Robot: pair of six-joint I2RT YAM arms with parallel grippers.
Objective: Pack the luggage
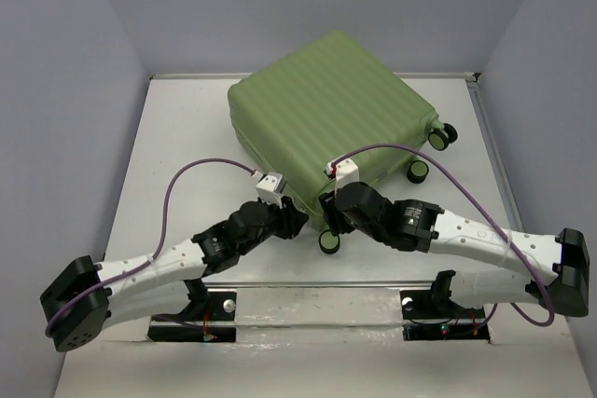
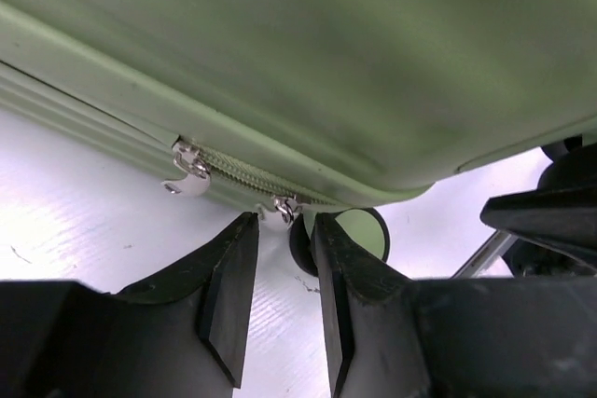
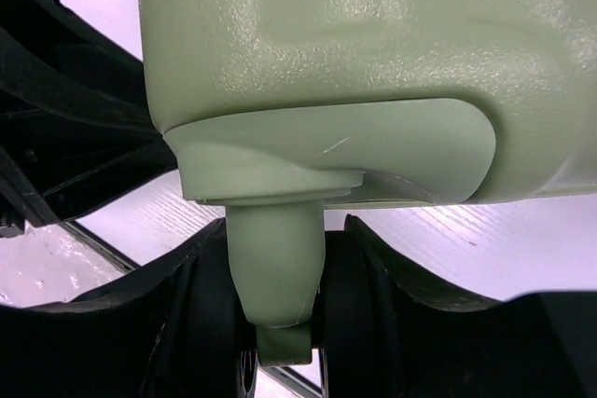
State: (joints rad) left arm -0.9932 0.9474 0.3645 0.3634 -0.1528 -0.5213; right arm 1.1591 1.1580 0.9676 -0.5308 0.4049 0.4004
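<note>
The light-green ribbed luggage [image 1: 326, 109] lies flat and closed on the white table. My left gripper [image 1: 297, 221] is at its near corner, by the zip. In the left wrist view the shell [image 2: 326, 62] fills the top. Two silver zipper pulls [image 2: 191, 172] [image 2: 284, 207] hang on the seam. The left gripper [image 2: 284, 223] is open with a narrow gap, just short of the nearer pull. My right gripper [image 1: 328, 216] is at the same corner, by the wheel [image 1: 329, 240]. In the right wrist view it [image 3: 284, 230] is closed around the green caster stem [image 3: 278, 267] and its black wheels, under the shell [image 3: 373, 72].
Two more black wheels with green hubs [image 1: 417, 171] [image 1: 443, 134] stick out on the luggage's right side. Grey walls enclose the table [image 1: 187, 137] at the back and sides. A metal rail [image 1: 308, 284] runs along the near edge above both arm bases.
</note>
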